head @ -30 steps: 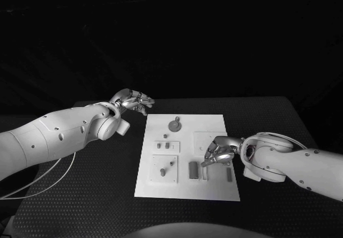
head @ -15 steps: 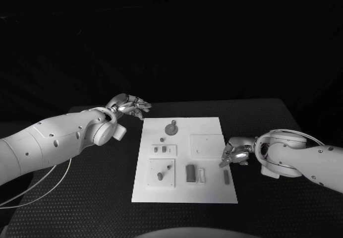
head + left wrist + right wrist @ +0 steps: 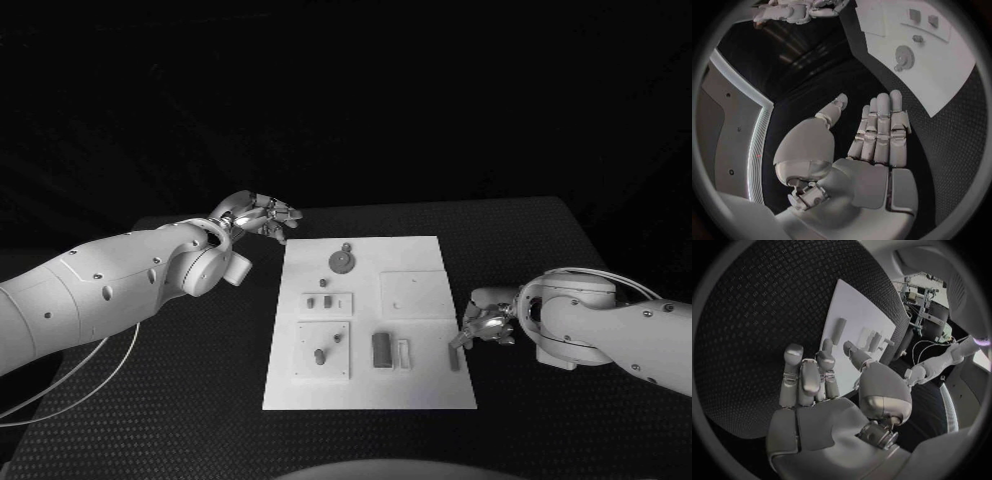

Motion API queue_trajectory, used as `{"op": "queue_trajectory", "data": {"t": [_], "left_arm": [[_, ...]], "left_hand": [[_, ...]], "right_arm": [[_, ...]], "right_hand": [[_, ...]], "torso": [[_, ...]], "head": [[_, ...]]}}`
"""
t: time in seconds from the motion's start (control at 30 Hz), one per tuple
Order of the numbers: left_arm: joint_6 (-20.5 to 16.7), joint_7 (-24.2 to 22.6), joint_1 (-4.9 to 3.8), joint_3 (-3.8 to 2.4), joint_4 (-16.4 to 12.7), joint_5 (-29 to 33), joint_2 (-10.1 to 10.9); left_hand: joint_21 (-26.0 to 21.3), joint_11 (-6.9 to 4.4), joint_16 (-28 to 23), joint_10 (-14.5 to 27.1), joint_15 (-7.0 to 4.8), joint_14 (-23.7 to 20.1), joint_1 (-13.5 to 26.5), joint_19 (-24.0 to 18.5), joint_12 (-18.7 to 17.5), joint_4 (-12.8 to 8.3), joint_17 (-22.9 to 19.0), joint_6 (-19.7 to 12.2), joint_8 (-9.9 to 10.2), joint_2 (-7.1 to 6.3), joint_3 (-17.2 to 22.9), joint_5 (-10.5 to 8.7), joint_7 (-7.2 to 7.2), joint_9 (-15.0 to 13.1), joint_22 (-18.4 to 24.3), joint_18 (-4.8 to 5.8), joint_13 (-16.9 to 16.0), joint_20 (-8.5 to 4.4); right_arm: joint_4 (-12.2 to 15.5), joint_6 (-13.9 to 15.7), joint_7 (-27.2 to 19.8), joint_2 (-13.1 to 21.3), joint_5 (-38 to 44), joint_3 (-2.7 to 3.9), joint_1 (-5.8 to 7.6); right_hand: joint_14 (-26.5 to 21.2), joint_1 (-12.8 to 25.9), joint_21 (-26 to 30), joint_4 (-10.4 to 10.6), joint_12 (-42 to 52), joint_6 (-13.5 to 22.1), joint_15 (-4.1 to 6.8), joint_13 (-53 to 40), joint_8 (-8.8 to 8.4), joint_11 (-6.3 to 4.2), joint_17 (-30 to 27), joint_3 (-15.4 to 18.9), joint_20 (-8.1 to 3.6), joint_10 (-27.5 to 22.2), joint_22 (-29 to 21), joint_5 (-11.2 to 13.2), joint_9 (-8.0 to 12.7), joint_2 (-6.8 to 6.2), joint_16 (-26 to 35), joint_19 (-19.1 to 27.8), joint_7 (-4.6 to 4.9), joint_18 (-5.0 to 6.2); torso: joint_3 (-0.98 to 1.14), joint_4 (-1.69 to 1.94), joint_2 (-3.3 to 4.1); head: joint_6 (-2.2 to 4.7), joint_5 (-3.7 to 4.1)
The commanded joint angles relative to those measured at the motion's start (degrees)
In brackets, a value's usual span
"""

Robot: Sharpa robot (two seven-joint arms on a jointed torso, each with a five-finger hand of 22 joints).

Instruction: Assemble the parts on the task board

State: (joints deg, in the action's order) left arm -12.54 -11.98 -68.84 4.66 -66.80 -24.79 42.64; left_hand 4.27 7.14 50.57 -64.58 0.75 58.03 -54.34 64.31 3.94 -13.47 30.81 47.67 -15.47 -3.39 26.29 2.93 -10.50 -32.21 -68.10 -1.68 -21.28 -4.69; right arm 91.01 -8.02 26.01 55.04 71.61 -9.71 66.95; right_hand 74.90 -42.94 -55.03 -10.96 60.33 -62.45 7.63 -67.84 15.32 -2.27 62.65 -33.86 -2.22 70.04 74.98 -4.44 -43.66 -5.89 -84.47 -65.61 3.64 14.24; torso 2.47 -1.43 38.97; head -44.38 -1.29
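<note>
The flat white task board (image 3: 418,390) lies mid-table on the black, diamond-textured table (image 3: 173,400), carrying small dark parts: a round disc (image 3: 343,260) at its far end, a rectangular block (image 3: 381,349) and a slim bar (image 3: 454,357) nearer. The left wrist view shows the left hand (image 3: 873,135) flat, fingers straight, holding nothing, off the board's far left corner. The right wrist view shows the right hand (image 3: 814,377) released, fingers loosely curled, beside the board's right edge

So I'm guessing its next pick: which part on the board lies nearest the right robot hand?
The slim dark bar lying alone by the task board's right edge, just beside the right robot hand. The other parts sit farther left on the board.
</note>
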Motion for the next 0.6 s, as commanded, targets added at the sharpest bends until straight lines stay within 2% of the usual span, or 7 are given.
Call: {"op": "queue_trajectory", "data": {"t": [0.03,0.23,0.4,0.6], "left_arm": [[0.9,-0.5,-0.05,-0.04,-0.1,0.4,-0.1],[1.0,-0.5,-0.05,-0.03,-0.1,0.4,-0.1],[1.0,-0.5,-0.05,-0.03,-0.2,0.4,0.0],[1.1,-0.3,-0.05,-0.02,-0.3,0.4,0.1]], "left_hand": [[-0.3,-0.19,-0.2,0.3,0.08,0.1,0.5,0.3,0.1,0.0,0.1,0.5,-0.3,0.22,-0.3,0.01,-0.03,-0.1,-0.1,-0.67,-0.1,-0.14],[-0.3,-0.2,-0.2,0.3,0.08,0.1,0.6,0.3,0.1,0.0,0.1,0.7,-0.5,0.34,-0.4,0.01,0.09,-0.1,-0.1,-0.67,-0.1,-0.14],[-0.3,-0.2,-0.2,0.3,0.08,0.1,0.6,0.3,0.1,0.0,0.1,0.8,-0.5,0.35,-0.4,0.01,0.11,-0.1,-0.1,-0.68,-0.1,-0.14],[-0.3,-0.2,-0.2,0.3,0.08,0.1,0.6,0.3,0.1,0.0,0.1,0.8,-0.5,0.36,-0.4,0.01,0.12,-0.1,-0.1,-0.68,-0.1,-0.14]], "right_arm": [[0.0,-2.8,2.3,-0.3,1.6,-0.11,-0.52],[-0.1,-2.5,2.3,-1.4,1.8,-0.21,-1.75],[-0.2,-2.2,2.2,-2.3,1.8,-0.21,-2.48],[-0.7,-1.3,2.1,-3.3,6.2,-0.21,-3.15]], "right_hand": [[-0.1,1.0,0.2,0.7,0.0,-0.3,0.0,0.1,0.21,-0.35,0.1,0.0,-0.12,0.0,1.0,-0.1,-0.3,-0.02,0.3,0.3,-0.02,0.76],[-0.3,3.2,0.2,1.7,0.0,-0.1,0.06,0.2,0.22,-0.38,0.0,0.1,-0.21,-0.1,1.0,-0.1,-0.7,-0.52,0.3,0.5,-0.04,0.76],[-0.3,3.4,0.2,1.8,0.0,-0.1,0.06,0.2,0.23,-0.39,0.0,0.0,-0.22,-0.1,1.0,-0.1,-0.8,-0.63,0.3,0.5,-0.05,0.76],[-0.3,3.2,0.2,1.5,0.0,-0.1,0.08,0.2,0.23,-0.41,0.0,-0.2,-0.31,-0.1,1.0,-0.1,-0.9,-0.66,0.3,0.5,-0.08,0.76]], "torso": [[-0.05,0.04,0.03],[-0.05,0.11,0.02],[-0.07,0.11,0.02],[-0.09,0.14,0.02]], "head": [[-0.21,0.11],[-0.53,-0.01],[-0.7,-0.1],[-0.9,-0.16]]}}
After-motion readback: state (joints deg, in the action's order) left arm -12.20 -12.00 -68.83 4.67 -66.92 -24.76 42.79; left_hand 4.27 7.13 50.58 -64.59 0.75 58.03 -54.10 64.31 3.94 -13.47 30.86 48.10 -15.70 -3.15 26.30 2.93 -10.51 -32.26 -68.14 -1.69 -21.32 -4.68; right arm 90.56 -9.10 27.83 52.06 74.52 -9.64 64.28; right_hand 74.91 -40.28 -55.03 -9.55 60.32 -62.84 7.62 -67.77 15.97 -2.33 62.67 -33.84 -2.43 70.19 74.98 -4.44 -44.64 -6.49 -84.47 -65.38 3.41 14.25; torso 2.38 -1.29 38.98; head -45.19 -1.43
